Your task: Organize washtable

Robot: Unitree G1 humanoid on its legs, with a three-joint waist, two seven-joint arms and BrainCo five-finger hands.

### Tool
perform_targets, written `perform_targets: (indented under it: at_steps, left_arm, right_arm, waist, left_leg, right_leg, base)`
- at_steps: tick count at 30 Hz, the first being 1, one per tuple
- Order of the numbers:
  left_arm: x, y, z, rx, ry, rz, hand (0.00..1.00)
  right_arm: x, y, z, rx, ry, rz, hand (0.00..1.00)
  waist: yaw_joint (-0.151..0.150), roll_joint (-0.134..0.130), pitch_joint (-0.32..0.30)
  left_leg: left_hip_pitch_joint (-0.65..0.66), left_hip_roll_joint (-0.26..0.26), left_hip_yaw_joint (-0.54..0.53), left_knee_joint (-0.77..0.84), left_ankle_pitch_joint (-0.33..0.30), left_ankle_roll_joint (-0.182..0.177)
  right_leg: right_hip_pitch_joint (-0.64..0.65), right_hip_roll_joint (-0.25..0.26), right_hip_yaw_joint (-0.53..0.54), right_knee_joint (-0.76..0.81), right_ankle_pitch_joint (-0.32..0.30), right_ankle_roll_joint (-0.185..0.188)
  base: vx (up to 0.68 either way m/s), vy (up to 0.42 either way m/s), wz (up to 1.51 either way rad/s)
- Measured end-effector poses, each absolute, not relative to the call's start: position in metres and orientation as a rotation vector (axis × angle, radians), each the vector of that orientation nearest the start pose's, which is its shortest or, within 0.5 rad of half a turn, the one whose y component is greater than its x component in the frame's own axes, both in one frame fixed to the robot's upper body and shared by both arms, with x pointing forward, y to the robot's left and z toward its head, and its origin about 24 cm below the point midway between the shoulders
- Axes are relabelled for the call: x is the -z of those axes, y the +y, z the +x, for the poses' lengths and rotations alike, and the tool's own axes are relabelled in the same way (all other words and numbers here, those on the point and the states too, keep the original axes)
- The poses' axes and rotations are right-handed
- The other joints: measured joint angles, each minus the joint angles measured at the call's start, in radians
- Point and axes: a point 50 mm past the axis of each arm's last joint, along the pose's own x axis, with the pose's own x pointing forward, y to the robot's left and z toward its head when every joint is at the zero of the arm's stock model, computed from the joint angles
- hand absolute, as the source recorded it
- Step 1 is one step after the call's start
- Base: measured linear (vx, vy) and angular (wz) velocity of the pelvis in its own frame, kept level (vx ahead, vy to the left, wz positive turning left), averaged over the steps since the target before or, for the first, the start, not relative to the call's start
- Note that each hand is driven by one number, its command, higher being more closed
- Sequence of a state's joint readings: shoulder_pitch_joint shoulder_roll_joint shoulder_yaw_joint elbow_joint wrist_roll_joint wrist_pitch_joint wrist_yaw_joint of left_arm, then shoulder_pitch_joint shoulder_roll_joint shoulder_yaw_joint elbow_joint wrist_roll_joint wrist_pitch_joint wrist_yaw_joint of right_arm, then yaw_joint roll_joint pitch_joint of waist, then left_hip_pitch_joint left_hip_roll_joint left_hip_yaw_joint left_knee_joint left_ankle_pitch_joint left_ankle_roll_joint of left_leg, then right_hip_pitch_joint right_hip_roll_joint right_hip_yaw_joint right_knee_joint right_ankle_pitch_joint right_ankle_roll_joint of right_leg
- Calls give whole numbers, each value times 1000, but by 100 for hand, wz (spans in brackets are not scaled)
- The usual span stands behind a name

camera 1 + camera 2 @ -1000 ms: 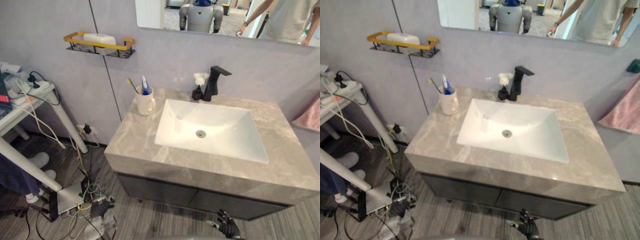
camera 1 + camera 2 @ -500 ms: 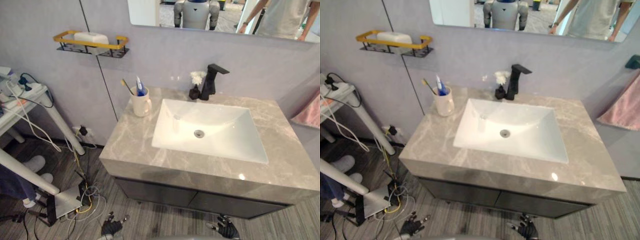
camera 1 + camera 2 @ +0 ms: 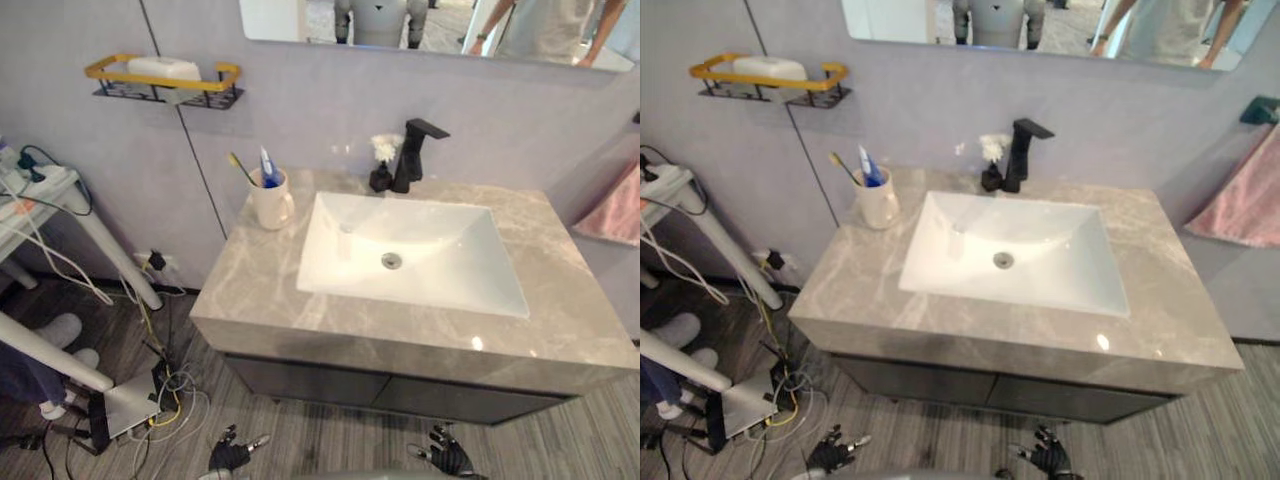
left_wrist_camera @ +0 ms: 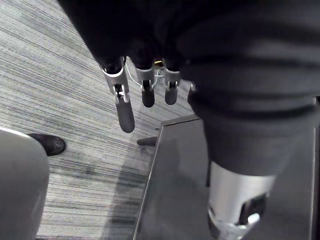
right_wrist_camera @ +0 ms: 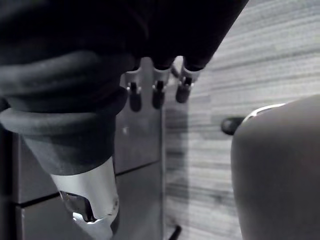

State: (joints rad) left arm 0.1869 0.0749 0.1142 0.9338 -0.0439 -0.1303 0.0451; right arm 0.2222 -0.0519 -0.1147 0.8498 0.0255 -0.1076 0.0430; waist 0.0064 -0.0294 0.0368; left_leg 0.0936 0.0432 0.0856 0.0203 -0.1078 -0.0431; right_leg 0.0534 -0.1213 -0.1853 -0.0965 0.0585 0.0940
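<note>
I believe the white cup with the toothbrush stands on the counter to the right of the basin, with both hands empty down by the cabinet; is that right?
Not quite: the left eye view shows the white cup with the toothbrush on the counter to the left of the basin. The left hand and right hand are indeed empty down by the cabinet.

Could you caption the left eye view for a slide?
Washtable with cup and faucet; left hand and right hand hang open below.
</note>
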Motion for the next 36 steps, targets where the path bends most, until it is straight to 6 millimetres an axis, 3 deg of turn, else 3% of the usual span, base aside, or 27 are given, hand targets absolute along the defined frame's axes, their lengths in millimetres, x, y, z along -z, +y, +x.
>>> perform_targets:
  at_steps: [2, 4, 8, 11, 12, 15, 18, 20, 21, 22, 23, 25, 27, 28, 29, 30, 31, 32, 33, 36]
  left_arm:
    - [153, 201, 88, -247, 972, 1, 0]
    - [152, 199, 91, -243, 961, -4, 0]
    - [150, 190, 105, -195, 929, 5, 0]
    - [148, 191, 110, -177, 917, 25, 0]
    - [146, 193, 113, -177, 903, 30, 0]
    - [145, 193, 116, -175, 893, 31, 0]
    - [145, 184, 118, -163, 889, 18, 0]
    - [145, 178, 120, -153, 882, 12, 0]
    - [143, 176, 125, -143, 871, 16, 0]
    - [142, 177, 129, -142, 859, 22, 0]
    - [140, 175, 133, -138, 848, 21, 0]
    - [140, 161, 136, -100, 841, 17, 0]
    - [139, 152, 137, -53, 838, 32, 0]
    - [140, 152, 137, -42, 840, 43, 0]
    - [139, 154, 139, -26, 835, 66, 0]
    - [139, 157, 138, -25, 840, 78, 0]
    - [140, 156, 138, -19, 844, 82, 0]
    - [143, 154, 133, 1, 867, 94, 0]
    - [144, 154, 132, 6, 877, 99, 0]
    - [145, 158, 129, 15, 883, 123, 0]
  right_arm:
    - [149, -192, 90, 154, 943, 37, 0]
    - [147, -193, 98, 137, 932, 19, 0]
    - [144, -184, 115, 78, 900, -19, 0]
    - [145, -173, 117, 51, 896, -12, 0]
    - [145, -169, 115, 46, 902, -2, 0]
    - [144, -163, 120, 52, 886, 35, 0]
    - [143, -164, 124, 58, 869, 42, 0]
    - [142, -167, 126, 62, 864, 32, 0]
    - [141, -165, 130, 57, 859, 36, 0]
    - [140, -162, 133, 50, 847, 41, 0]
    - [139, -161, 135, 48, 841, 42, 0]
    - [139, -160, 133, 52, 841, 41, 0]
    - [138, -165, 134, 60, 840, 31, 0]
    - [139, -166, 134, 64, 841, 33, 0]
    - [141, -165, 130, 65, 855, 38, 0]
    - [142, -163, 128, 66, 863, 45, 0]
    - [142, -165, 128, 72, 862, 44, 0]
    - [142, -168, 127, 79, 866, 37, 0]
    - [143, -170, 126, 83, 875, 37, 0]
    - [144, -169, 127, 86, 885, 35, 0]
  waist:
    - [4, -6, 4]
    - [5, 10, 23]
    - [7, -1, 70]
    - [6, -15, 73]
    - [7, -31, 69]
    - [10, -42, 62]
    - [20, 1, 76]
    - [23, 16, 79]
    - [19, 18, 78]
    - [10, 4, 84]
    - [10, 8, 85]
    - [3, 16, 86]
    - [5, 32, 78]
    - [5, 27, 79]
    - [-4, -6, 69]
    - [-5, -15, 64]
    - [-8, -15, 64]
    - [-18, 6, 71]
    - [-23, 15, 73]
    - [-17, 10, 72]
  left_leg:
    - [-16, 0, 0, 22, -12, 0]
    - [-45, 2, -2, 71, -38, 4]
    - [-95, -27, -39, 158, -74, 21]
    - [-119, -45, -110, 185, -76, 24]
    - [-130, -54, -143, 197, -77, 23]
    - [-182, -59, -241, 222, -64, -2]
    - [-197, -37, -311, 208, -37, -34]
    - [-215, -25, -324, 204, -13, -56]
    - [-239, -21, -292, 192, 44, -66]
    - [-251, 1, -184, 174, 69, -62]
    - [-265, 18, -101, 212, 54, -51]
    - [-277, 79, 138, 347, -11, 19]
    - [-278, 82, 211, 303, -11, 35]
    - [-271, 63, 205, 263, 3, 46]
    - [-245, 27, 211, 159, 22, 49]
    - [-215, 10, 272, 73, 26, 46]
    - [-205, 5, 283, 41, 45, 45]
    - [-183, -10, 260, -25, 133, 55]
    - [-159, -31, 243, -75, 160, 62]
    - [-147, -67, 205, -106, 169, 70]
  right_leg:
    - [-7, -1, 1, 4, 0, 0]
    - [-34, -7, 4, 60, -25, 7]
    - [-158, -66, 22, 363, -169, 9]
    - [-182, -37, 182, 471, -248, 17]
    - [-177, -22, 243, 478, -285, 4]
    - [-152, 5, 265, 439, -331, -24]
    - [-128, 22, 194, 423, -328, -29]
    - [-119, 30, 147, 417, -321, -40]
    - [-118, 16, 113, 406, -305, -55]
    - [-111, 6, 69, 374, -283, -66]
    - [-109, 6, 50, 369, -280, -68]
    - [-90, -2, -25, 387, -280, -68]
    - [-76, -2, -69, 387, -284, -63]
    - [-77, -4, -81, 375, -289, -58]
    - [-74, -34, -112, 331, -277, -46]
    - [-68, -53, -134, 285, -253, -29]
    - [-65, -56, -142, 280, -252, -27]
    - [-49, -49, -145, 274, -256, -18]
    - [-36, -52, -144, 267, -257, -17]
    - [-13, -60, -164, 249, -256, 3]
  base:
    - [0, 0, 0]
    - [1, 20, 0]
    - [-23, 46, 27]
    - [30, -25, 83]
    - [75, -109, 99]
    - [9, -161, 99]
    - [-53, -173, 76]
    - [-72, -121, 72]
    - [-111, -31, 79]
    - [-117, -26, 80]
    - [-101, -11, 73]
    - [-73, 0, 77]
    - [-96, 58, 76]
    - [-115, 96, 84]
    - [-38, 81, 81]
    - [-11, 62, 79]
    - [-23, 77, 72]
    - [-60, 131, 63]
    - [-53, 157, 59]
    - [63, 111, 48]
